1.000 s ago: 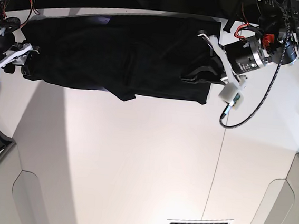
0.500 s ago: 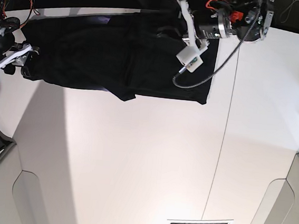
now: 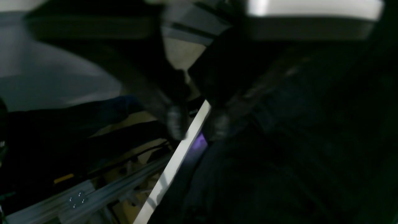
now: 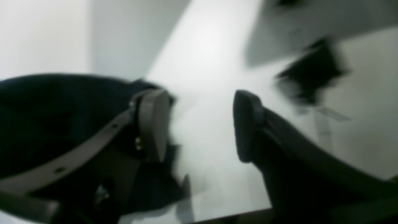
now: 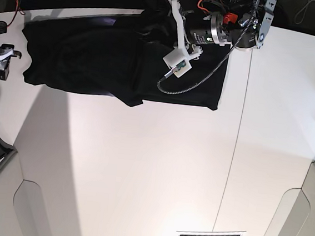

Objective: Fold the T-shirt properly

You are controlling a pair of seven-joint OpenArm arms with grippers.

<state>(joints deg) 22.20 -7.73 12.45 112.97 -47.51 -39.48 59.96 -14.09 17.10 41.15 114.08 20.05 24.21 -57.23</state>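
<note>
T-shirt (image 5: 101, 62) flat on table (image 5: 152, 168), left tool (image 5: 166, 15) above it

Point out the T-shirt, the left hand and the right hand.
T-shirt (image 5: 90, 61), base view, on its flat black middle.
Left hand (image 3: 196, 127), left wrist view, between its fingertips.
Right hand (image 4: 202, 124), right wrist view, between its open fingertips.

The base view looks straight down from high above the white table (image 5: 152, 168), taking in most of its top, with the black T-shirt (image 5: 96, 56) along the upper edge of the frame. The left wrist view sits very near the cloth (image 3: 279, 155), dark and blurred, facing the table's rim. The right wrist view looks down between its own fingers (image 4: 152, 124) at the tabletop (image 4: 205, 62), sharing shirt and table with the base view.
</note>
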